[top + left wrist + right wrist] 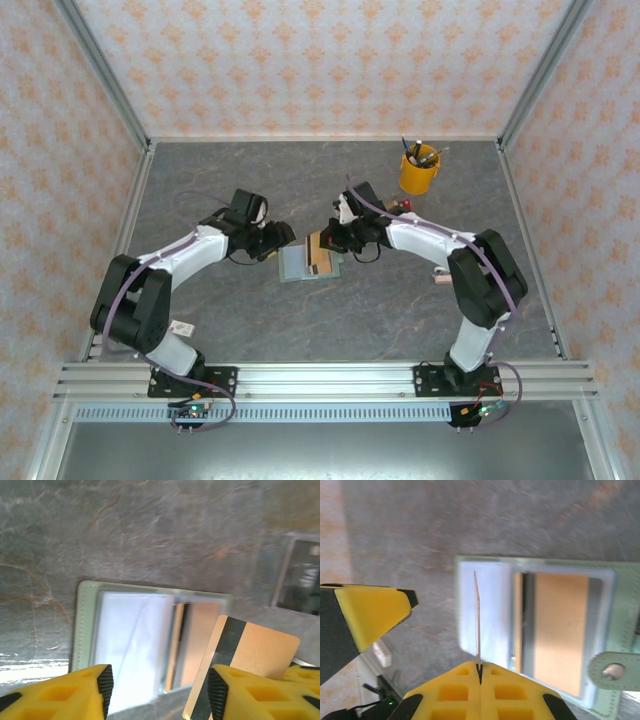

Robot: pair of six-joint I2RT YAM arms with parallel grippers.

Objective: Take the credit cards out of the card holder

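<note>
The card holder (300, 265) lies open on the grey table between the two arms; its mint-green rim (85, 625) frames a pale pocketed inside. One tan credit card (560, 630) sits in a pocket of the card holder (620, 625). My right gripper (480, 669) is shut on another tan credit card (477, 620), seen edge-on and standing upright over the holder. That card (255, 652) has a dark stripe and stands just past my left gripper's right finger. My left gripper (157, 685) is open over the holder with nothing between its fingers. From above, the left gripper (276, 240) and the right gripper (326, 240) face each other across the holder.
A yellow cup of pens (419, 172) stands at the back right. A small white card (183, 327) lies by the left arm's base, and a small pale object (441, 276) by the right arm. A clear case lies to the right of the holder.
</note>
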